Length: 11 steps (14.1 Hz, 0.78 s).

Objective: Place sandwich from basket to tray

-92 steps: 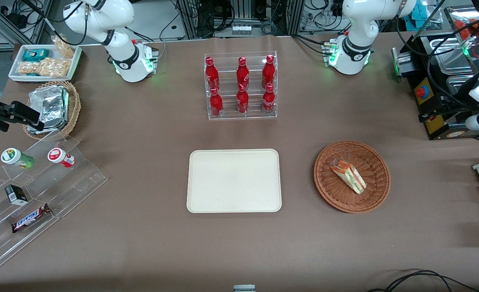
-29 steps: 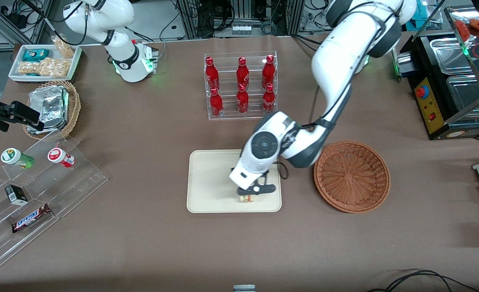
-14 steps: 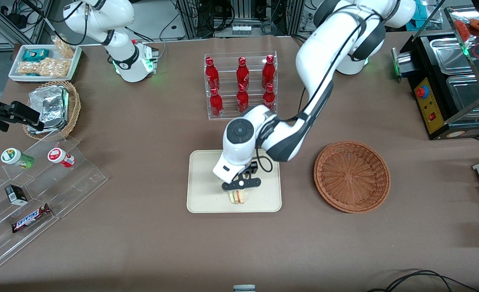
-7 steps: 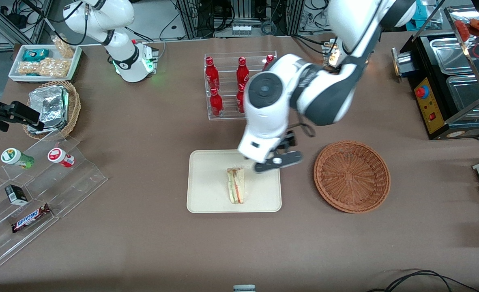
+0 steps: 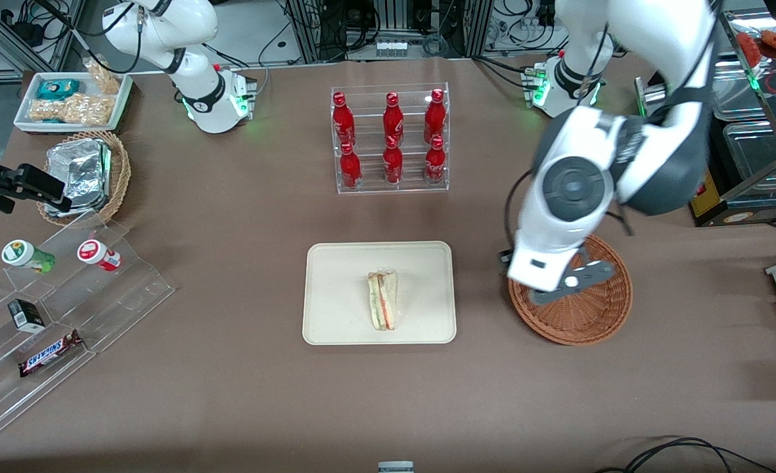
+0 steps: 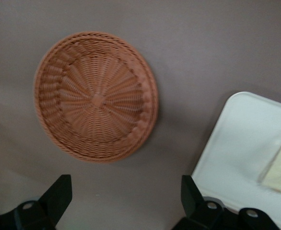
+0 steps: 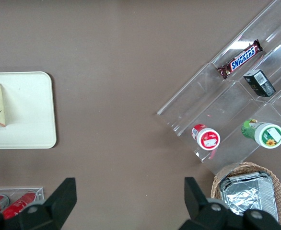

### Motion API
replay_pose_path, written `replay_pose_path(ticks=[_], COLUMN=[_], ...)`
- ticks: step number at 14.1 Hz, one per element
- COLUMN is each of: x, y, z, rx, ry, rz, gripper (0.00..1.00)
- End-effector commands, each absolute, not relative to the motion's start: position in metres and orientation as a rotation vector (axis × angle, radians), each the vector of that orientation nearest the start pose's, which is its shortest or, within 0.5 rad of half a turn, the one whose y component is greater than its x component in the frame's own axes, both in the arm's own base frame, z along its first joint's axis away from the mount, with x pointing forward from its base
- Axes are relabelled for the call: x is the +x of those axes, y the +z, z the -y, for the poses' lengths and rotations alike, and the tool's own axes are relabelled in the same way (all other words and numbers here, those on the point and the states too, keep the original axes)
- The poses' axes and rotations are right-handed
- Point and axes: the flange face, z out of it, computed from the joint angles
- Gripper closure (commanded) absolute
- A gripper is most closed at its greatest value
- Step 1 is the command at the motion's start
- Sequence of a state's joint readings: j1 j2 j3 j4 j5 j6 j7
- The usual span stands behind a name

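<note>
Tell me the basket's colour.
Reddish-brown wicker basket, clearest in the left wrist view; the open gripper hovers above it.

Left arm raised, wrist pointing down.
The gripper (image 5: pixel 568 284) hangs high toward the working arm's end, fingers (image 6: pixel 58 195) spread wide apart, nothing between them.

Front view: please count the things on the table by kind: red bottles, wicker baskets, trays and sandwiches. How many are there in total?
Red bottles: 6
Wicker baskets: 2
Trays: 2
Sandwich: 1
Total: 11
The gripper hangs open above the brown basket.
</note>
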<state>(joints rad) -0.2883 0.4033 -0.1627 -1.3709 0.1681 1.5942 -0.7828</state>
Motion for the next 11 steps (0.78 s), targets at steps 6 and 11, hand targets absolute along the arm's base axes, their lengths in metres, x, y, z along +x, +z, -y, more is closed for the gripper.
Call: replay_pose_path(ticks=[6,11], x=[0.552,0.539], y=[0.521,0.559], z=[0.133,0.072], rx=[-2.961,-3.092], ry=[0.185,0.187], rz=[0.275,0.113], gripper=[0.0,0.0])
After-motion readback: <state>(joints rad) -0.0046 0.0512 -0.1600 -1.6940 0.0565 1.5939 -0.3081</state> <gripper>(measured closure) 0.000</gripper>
